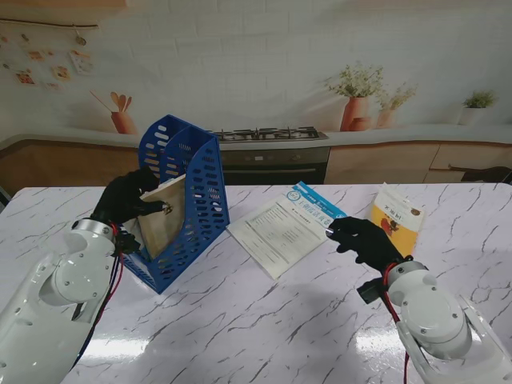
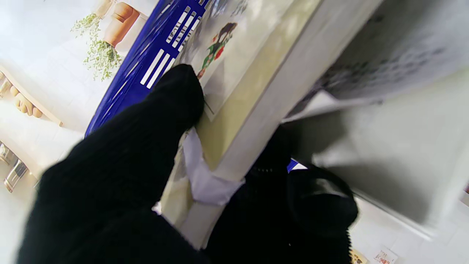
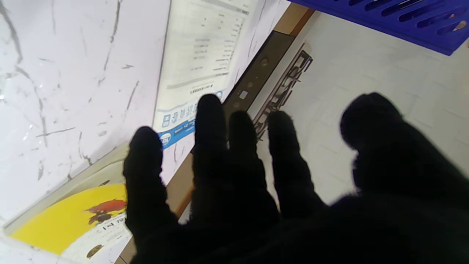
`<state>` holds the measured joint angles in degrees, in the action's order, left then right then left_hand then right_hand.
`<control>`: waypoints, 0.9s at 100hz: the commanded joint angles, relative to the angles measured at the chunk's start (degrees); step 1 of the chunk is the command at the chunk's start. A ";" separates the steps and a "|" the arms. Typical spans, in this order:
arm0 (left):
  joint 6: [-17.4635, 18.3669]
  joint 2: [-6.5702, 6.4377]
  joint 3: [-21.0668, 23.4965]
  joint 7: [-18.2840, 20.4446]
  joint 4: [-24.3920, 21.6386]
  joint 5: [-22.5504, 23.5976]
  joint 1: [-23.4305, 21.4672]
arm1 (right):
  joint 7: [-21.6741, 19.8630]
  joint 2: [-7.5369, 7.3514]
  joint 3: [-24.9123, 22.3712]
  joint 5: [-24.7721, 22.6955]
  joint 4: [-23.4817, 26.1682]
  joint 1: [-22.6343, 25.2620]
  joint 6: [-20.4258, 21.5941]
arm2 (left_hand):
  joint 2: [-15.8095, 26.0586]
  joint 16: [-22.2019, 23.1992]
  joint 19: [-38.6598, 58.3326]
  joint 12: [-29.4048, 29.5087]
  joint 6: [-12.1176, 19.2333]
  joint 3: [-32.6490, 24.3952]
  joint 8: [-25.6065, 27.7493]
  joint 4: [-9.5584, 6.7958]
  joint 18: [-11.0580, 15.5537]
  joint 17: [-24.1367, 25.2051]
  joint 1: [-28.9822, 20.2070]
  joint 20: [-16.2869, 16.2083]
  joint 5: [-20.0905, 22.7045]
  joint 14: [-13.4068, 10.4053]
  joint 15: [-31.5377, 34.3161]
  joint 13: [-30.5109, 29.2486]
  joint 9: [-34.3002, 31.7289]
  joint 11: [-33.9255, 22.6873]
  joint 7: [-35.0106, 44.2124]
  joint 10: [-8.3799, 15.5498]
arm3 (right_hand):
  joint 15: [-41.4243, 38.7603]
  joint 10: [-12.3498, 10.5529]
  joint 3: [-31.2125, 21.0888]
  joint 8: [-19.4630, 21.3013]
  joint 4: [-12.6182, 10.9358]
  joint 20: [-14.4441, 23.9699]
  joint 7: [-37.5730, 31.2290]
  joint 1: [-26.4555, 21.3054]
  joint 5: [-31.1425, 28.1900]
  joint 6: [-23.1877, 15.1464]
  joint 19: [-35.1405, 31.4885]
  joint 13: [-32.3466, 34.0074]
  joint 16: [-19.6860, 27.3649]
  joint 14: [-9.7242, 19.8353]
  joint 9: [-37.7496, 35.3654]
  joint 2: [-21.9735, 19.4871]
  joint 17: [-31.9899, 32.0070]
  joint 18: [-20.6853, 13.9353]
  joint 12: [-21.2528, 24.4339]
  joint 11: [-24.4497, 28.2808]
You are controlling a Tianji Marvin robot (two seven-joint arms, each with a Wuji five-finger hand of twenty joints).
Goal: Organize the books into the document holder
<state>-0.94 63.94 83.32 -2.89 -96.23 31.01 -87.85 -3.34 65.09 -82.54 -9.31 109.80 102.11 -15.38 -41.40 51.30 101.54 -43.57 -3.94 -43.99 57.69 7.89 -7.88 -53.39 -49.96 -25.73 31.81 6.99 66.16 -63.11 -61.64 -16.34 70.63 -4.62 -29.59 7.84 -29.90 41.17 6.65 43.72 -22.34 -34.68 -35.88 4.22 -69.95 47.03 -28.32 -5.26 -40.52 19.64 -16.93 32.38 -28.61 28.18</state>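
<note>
A blue perforated document holder (image 1: 192, 192) stands at the left of the marble table. A tan-covered book (image 1: 164, 216) leans inside it, and my left hand (image 1: 124, 200) in a black glove is shut on the book's edge. The left wrist view shows the thumb (image 2: 161, 110) on the cover (image 2: 253, 66) and the other fingers behind the book, with the blue holder (image 2: 146, 66) alongside. A white booklet with a blue band (image 1: 284, 226) lies flat mid-table. A yellow book (image 1: 396, 218) lies at the right. My right hand (image 1: 364, 240) hovers open between them, its fingers (image 3: 209, 146) spread, holding nothing.
The marble table (image 1: 264, 320) stretches toward me from the books. Behind its far edge is a printed kitchen backdrop with a stove (image 1: 268, 136) and potted plants (image 1: 356, 100).
</note>
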 commanded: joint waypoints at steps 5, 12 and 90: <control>1.64 0.28 -0.11 0.87 -0.06 0.06 -1.01 | -0.06 0.31 0.16 0.28 0.04 0.36 -0.01 | 4.57 -1.70 5.67 2.96 6.08 -1.31 -2.98 -0.59 0.69 1.04 -2.63 -2.70 -1.94 2.64 -6.07 2.30 3.02 -2.60 -0.61 -1.62 | -0.15 -0.73 1.27 0.95 -1.96 -0.26 -0.52 1.07 -1.86 -1.89 -0.05 0.23 -0.24 -0.30 -0.29 -0.45 0.26 -4.94 -0.56 0.67; 1.61 0.13 0.10 1.35 -0.32 0.52 -1.08 | -0.20 0.28 0.15 0.30 -0.05 0.30 0.12 | 4.59 -1.84 5.46 3.07 6.04 -1.03 -3.21 -0.45 0.60 1.37 -2.51 -2.73 -2.04 2.76 -6.44 2.61 3.31 -2.59 -0.85 -1.59 | -0.08 -0.69 1.24 0.94 -1.95 -0.24 -0.47 1.13 -1.78 -1.92 -0.04 0.24 -0.23 -0.37 -0.36 -0.41 0.25 -4.82 -0.57 0.59; 0.07 0.08 1.49 2.46 -4.58 -0.03 -3.72 | -0.40 0.26 0.03 0.44 -0.23 0.36 -0.18 | 8.36 -7.10 -9.48 17.10 4.70 8.17 -21.24 -0.50 -8.30 20.47 0.69 -12.11 -1.85 8.02 -26.25 17.59 14.10 -8.48 -15.87 -3.11 | -0.37 -1.03 2.01 0.97 -1.94 -0.19 -0.46 0.79 -1.56 -1.92 -0.51 0.02 -0.31 0.20 0.08 -0.80 -0.28 -5.79 -0.75 1.09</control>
<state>-1.34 63.72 84.83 -1.32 -100.05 32.19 -90.79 -3.66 65.05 -82.66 -9.05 109.33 101.99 -15.22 -34.69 46.74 95.63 -26.59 -1.24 -36.94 38.92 7.71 -13.47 -35.86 -50.00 -35.46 30.71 11.93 46.60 -49.68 -49.22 -25.42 57.56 -7.53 -29.59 7.84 -29.30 41.17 6.65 43.71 -22.34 -34.68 -35.89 4.21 -69.95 47.03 -28.32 -5.28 -40.52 19.64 -17.01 32.38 -28.61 28.18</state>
